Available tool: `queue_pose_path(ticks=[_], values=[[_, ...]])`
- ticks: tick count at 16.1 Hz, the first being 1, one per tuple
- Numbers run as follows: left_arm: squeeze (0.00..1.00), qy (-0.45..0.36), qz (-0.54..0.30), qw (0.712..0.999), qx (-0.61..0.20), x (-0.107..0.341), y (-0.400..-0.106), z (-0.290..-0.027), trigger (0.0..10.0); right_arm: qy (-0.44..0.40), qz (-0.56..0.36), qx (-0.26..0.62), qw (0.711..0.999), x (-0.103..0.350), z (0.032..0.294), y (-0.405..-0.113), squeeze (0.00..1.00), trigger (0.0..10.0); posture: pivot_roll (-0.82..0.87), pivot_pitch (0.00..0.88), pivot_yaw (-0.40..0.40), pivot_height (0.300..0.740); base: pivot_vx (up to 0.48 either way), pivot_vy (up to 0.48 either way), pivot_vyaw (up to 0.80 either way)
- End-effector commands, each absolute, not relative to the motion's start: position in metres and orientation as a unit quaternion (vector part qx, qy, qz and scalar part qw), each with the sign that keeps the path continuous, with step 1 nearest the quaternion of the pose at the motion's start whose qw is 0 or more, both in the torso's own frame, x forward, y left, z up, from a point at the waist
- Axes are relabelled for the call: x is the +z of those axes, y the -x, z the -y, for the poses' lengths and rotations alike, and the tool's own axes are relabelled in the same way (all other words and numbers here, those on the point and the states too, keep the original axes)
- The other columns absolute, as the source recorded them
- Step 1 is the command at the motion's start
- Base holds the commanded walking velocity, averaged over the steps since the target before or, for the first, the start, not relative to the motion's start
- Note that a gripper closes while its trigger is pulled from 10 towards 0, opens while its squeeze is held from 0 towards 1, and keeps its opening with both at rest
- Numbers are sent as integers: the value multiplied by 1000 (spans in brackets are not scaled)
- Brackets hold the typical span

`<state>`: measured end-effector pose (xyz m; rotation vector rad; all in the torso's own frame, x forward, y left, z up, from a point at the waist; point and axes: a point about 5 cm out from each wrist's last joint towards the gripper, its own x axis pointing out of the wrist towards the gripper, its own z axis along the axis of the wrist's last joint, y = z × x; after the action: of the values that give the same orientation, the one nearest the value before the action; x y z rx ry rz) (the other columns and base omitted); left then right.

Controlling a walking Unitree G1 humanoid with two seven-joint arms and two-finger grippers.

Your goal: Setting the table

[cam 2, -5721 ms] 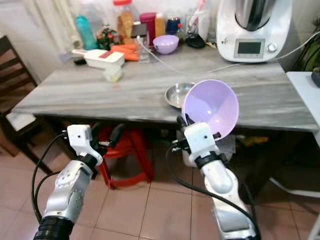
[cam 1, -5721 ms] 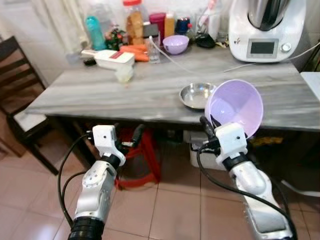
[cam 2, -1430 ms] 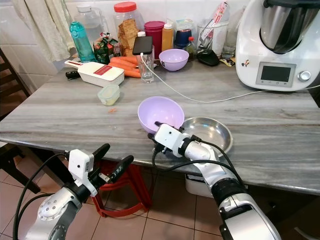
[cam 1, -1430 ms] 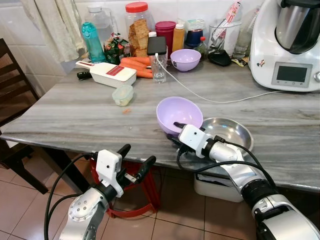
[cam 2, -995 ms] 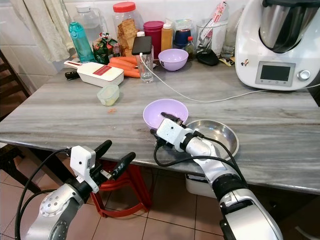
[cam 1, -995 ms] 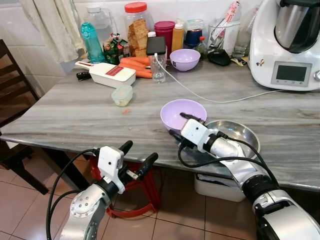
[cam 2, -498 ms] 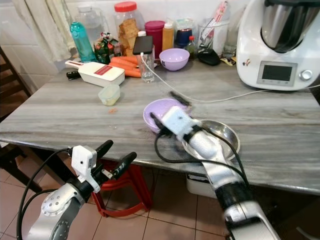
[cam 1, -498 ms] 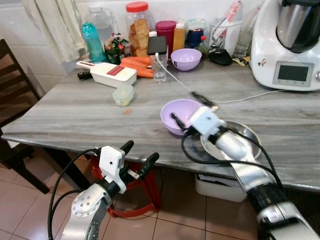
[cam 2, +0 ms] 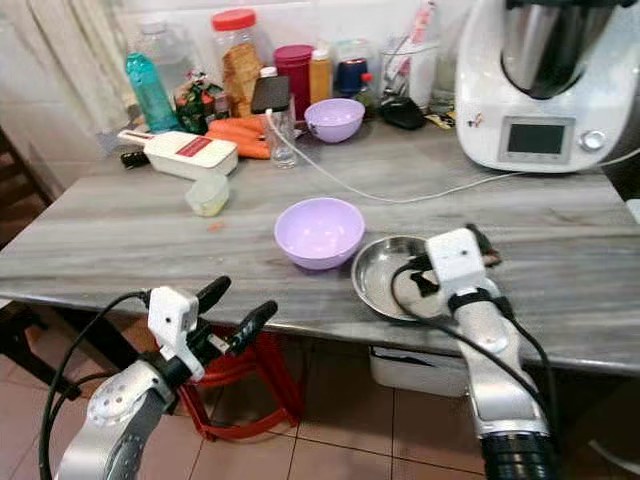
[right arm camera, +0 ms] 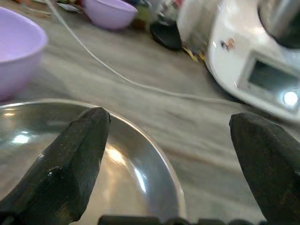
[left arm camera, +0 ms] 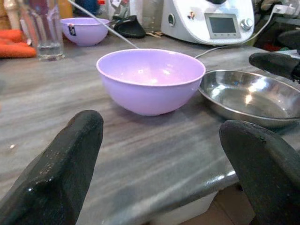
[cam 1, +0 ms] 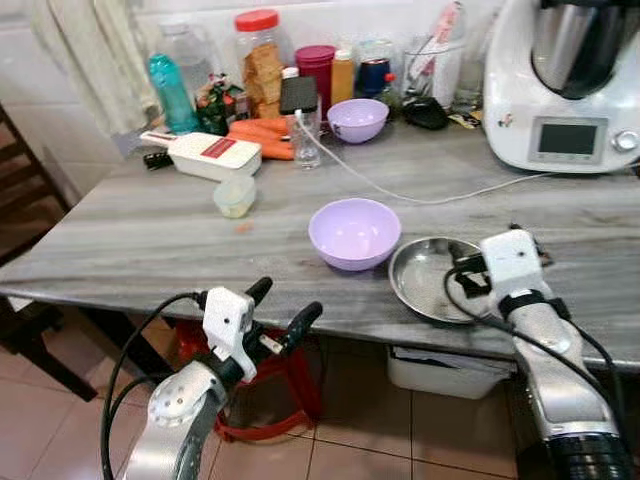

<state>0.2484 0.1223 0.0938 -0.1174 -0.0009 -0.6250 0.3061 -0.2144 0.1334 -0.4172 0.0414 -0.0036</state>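
A light purple bowl (cam 1: 355,232) stands upright on the grey marble table (cam 1: 150,240), near its front edge. A shallow steel dish (cam 1: 430,280) sits just to its right, close beside it. My right gripper (cam 1: 480,268) hovers open over the right part of the steel dish (right arm camera: 70,154), holding nothing and apart from the purple bowl (right arm camera: 14,51). My left gripper (cam 1: 283,305) is open and empty just in front of the table's front edge, pointing at the purple bowl (left arm camera: 150,77) and the steel dish (left arm camera: 253,96).
A second purple bowl (cam 1: 358,118), a glass with a phone (cam 1: 300,120), carrots, a white slicer (cam 1: 205,155), jars and bottles crowd the table's back. A white kitchen machine (cam 1: 565,80) stands back right, its cable across the table. A small lidded tub (cam 1: 235,196) sits left of the bowl.
My right gripper has let go of the purple bowl and drawn back to the right, over the steel dish. The bowl stays on the table. The left arm has moved, its gripper still open.
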Motion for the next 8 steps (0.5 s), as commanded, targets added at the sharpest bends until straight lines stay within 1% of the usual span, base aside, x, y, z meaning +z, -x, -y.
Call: queue_pose_path(ticks=[1, 2, 3, 4, 6, 8], values=[[0, 57, -10, 949, -309, 90, -249, -124, 10000, 187, -23, 2, 982, 139, 209, -306, 941, 10000, -107, 0, 129, 740, 0, 0, 0], [0, 60, -10, 948, -312, 90, -251, -124, 10000, 167, -49, 13, 985, 136, 204, -308, 588, 10000, -106, 0, 127, 740, 0, 0, 0], [0, 60, -10, 948, -312, 89, -251, -124, 10000, 163, -57, 16, 985, 136, 203, -308, 463, 10000, -106, 0, 127, 740, 0, 0, 0], [0, 66, -11, 946, -317, 89, -250, -124, 10000, 157, -71, 31, 985, 135, 198, -311, 0, 10000, -104, 0, 126, 740, 0, 0, 0], [0, 69, -14, 942, -329, 88, -247, -123, 10000, 148, -97, 54, 983, 134, 192, -315, 0, 10000, -104, 0, 126, 740, 0, 0, 0], [0, 67, -15, 941, -332, 87, -246, -122, 10000, 156, -122, 78, 977, 132, 188, -318, 0, 10000, -97, 0, 116, 740, 0, 0, 0]])
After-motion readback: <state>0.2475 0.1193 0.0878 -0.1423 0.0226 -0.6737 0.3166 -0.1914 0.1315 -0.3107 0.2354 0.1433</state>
